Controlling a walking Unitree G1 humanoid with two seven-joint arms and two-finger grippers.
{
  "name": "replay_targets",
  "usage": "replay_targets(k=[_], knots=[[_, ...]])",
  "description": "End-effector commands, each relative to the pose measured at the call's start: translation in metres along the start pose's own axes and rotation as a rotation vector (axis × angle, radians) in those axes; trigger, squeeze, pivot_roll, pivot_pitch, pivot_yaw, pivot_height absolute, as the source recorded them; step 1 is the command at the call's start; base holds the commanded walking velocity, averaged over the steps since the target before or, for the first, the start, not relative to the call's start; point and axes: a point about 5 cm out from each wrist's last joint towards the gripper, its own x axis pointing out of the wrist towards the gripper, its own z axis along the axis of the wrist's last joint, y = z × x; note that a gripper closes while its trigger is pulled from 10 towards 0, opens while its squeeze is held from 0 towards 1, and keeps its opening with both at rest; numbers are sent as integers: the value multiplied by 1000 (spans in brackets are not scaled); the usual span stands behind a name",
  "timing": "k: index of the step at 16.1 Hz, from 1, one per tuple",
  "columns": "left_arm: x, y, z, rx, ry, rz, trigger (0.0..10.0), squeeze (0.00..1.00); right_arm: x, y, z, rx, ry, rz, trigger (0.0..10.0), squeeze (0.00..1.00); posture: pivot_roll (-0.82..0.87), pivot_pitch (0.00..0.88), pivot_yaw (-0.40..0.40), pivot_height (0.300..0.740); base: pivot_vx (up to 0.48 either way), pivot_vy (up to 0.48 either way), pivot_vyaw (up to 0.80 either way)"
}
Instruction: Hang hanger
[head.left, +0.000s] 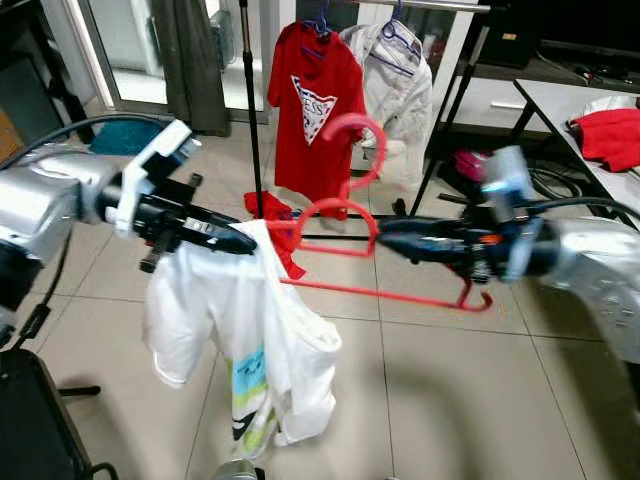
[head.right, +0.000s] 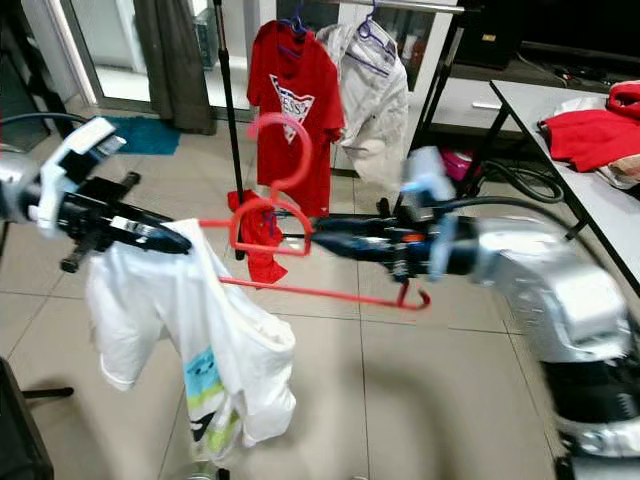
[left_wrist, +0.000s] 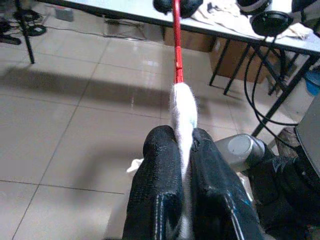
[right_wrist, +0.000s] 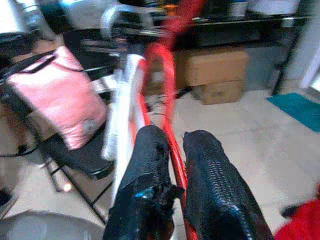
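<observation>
Two-gripper carry of a loaded red hanger (head.left: 395, 292), short of the clothes rail (head.left: 440, 5)
Right gripper (head.left: 385, 228) pinches the hanger's right shoulder, hook upward for hanging; left gripper (head.left: 245, 243) clamps the white garment (head.left: 262, 340) against the hanger's far end, preventing slippage

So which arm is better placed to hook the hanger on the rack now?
Probably the right. The right gripper grips the red hanger near its hook, and the clothes rack stands ahead, slightly to the right. The left gripper only pinches the white shirt at the hanger's end.
</observation>
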Motion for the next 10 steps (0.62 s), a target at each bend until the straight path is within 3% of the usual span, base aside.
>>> replay_targets(k=[1, 4, 6, 8, 10], knots=[[-5, -3, 5, 18, -17, 9, 0, 0, -13, -5, 2, 13, -14, -65, 10000, 1000, -59, 2, -28, 740, 0, 0, 0], [-10, -1, 1, 35, -36, 91, 0, 0, -24, -8, 5, 32, -105, -209, 10000, 1000, -56, 5, -27, 740, 0, 0, 0], [-7, 8, 13, 61, -150, 174, 0, 0, -11, 14, 9, 39, -161, -109, 10000, 1000, -56, 3, -21, 740, 0, 0, 0], [2, 14, 26, 101, -198, 207, 0, 0, 17, 35, 8, 37, -176, -10, 10000, 1000, -58, 1, -16, 740, 0, 0, 0], [5, 16, 34, 121, -238, 215, 0, 0, 36, 45, 4, 38, -177, 7, 10000, 1000, -57, 6, -12, 740, 0, 0, 0]])
